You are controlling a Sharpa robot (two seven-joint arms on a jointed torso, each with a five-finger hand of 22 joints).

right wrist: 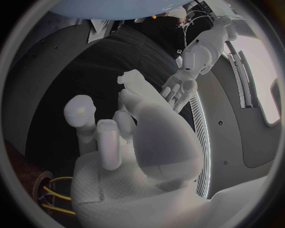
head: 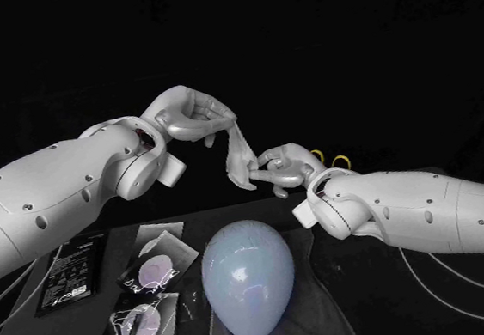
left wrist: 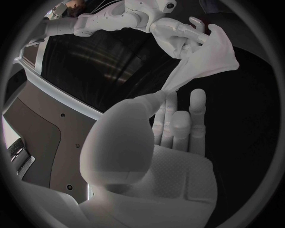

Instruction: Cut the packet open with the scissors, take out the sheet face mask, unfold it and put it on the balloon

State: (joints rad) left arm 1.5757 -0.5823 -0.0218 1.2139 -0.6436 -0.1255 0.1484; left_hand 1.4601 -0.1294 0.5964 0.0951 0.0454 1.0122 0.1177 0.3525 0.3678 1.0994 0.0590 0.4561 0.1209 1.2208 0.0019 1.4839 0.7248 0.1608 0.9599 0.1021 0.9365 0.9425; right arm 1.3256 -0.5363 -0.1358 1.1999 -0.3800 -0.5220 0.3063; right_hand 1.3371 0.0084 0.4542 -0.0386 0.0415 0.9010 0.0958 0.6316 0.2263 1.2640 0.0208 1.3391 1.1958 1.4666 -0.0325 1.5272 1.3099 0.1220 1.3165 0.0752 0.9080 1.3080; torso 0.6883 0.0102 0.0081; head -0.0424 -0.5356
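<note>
My left hand [head: 190, 117] and right hand [head: 282, 169] both pinch the sheet mask [head: 238, 146], 12 o'clock of the balloon [head: 248, 275]. Limp, probably slick, tears easily; take opposite edges.

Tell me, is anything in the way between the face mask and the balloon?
No, nothing visible is in the way. The left hand and right hand hold the sheet face mask in the air, and the balloon lies below it with open space between.
</note>
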